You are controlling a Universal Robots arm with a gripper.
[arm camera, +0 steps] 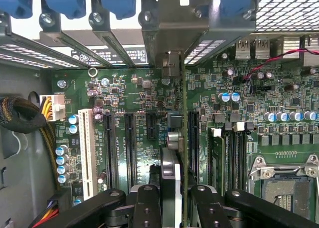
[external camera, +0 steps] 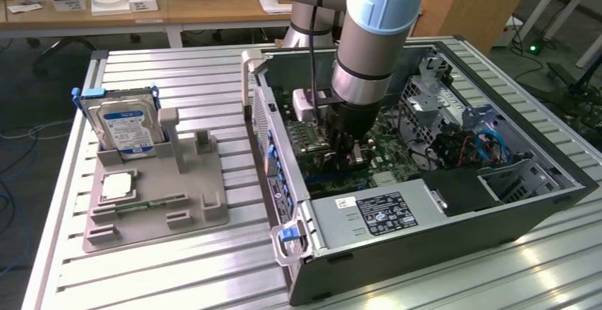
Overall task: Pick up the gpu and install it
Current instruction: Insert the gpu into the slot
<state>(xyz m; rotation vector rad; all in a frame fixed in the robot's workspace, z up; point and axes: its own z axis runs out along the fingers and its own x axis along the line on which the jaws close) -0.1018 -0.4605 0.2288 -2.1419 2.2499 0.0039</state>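
The gpu (arm camera: 171, 173) shows edge-on in the wrist view as a thin green card, and its silver end bracket (arm camera: 172, 33) reaches the case's rear slot openings. My gripper (arm camera: 177, 200) is shut on the card, one black finger (arm camera: 148, 203) on each side. The card hangs over the green motherboard (arm camera: 124, 93), close beside a long black expansion slot (arm camera: 193, 143). Whether its edge sits in the slot I cannot tell. In the exterior view my gripper (external camera: 343, 151) reaches down into the open computer case (external camera: 526, 211).
Blue slot clips (arm camera: 67, 1) line the case's rear wall above the bracket. Memory slots (arm camera: 227, 153) and the processor socket (arm camera: 279, 183) lie beside the card. A cable bundle (arm camera: 20, 115) runs along the case wall. Outside the case, a grey holder (external camera: 155, 197) carries a blue-labelled hard drive (external camera: 127, 127).
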